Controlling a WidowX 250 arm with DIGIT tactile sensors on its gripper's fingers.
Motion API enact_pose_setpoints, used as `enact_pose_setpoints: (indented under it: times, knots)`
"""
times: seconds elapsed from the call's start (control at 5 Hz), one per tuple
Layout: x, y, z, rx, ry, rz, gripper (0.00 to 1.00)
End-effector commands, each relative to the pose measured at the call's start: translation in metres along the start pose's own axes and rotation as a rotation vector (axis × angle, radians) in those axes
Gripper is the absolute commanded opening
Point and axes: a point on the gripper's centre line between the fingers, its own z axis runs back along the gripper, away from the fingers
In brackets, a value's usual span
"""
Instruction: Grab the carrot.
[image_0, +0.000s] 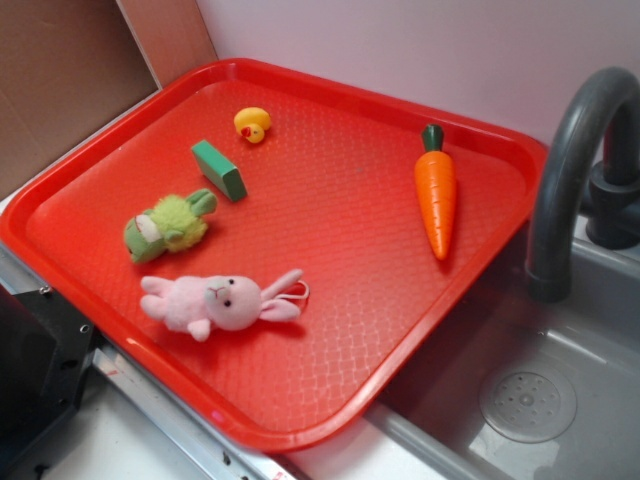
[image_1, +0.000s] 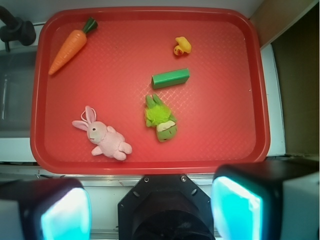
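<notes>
In the wrist view the gripper (image_1: 150, 212) is hanging back over the near edge of the red tray (image_1: 150, 167), its jaws spread wide with nothing between them, the two pale pads glowing at the bottom corners of the picture. Nearest to it in that view are lying the pink plush bunny (image_1: 104, 136) and the green plush toy (image_1: 160, 120), with the green block (image_1: 170, 78) just beyond and the small yellow duck (image_1: 183, 46) farther still. The carrot (image_1: 69, 48) is sitting in the far left corner of the tray, well apart from all of them, its tip pointing toward the left rim and its dark green stub toward the far rim. It is looking like smooth, hard plastic or painted wood: probably light and stiff, and likely slippery along the taper, so the thick part just below the stub seems the surest place to pinch, with the jaws set across its width. The tray floor between gripper and carrot has the pink bunny lying on it. The raised rim is running close beside the carrot on two sides, and the grey faucet (image_0: 570, 170) and sink (image_0: 540, 390) are standing just past that corner, so the descent probably wants care there.
</notes>
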Motion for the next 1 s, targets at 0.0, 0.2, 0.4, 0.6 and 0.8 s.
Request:
enact_pose_setpoints:
  times: [0.0,0.2,0.4,0.6,0.8]
  knots:
    - [0.0,0.0,0.0,0.0,0.0,0.0,1.0]
    - [0.011,-0.006,-0.008,0.05,-0.085,0.224,1.0]
    - [0.033,-0.023,-0.023,0.048,-0.185,0.373,1.0]
    - [0.067,-0.047,-0.052,0.074,-0.34,0.482,1.0]
    - [0.095,-0.065,-0.068,0.025,-0.453,0.562,1.0]
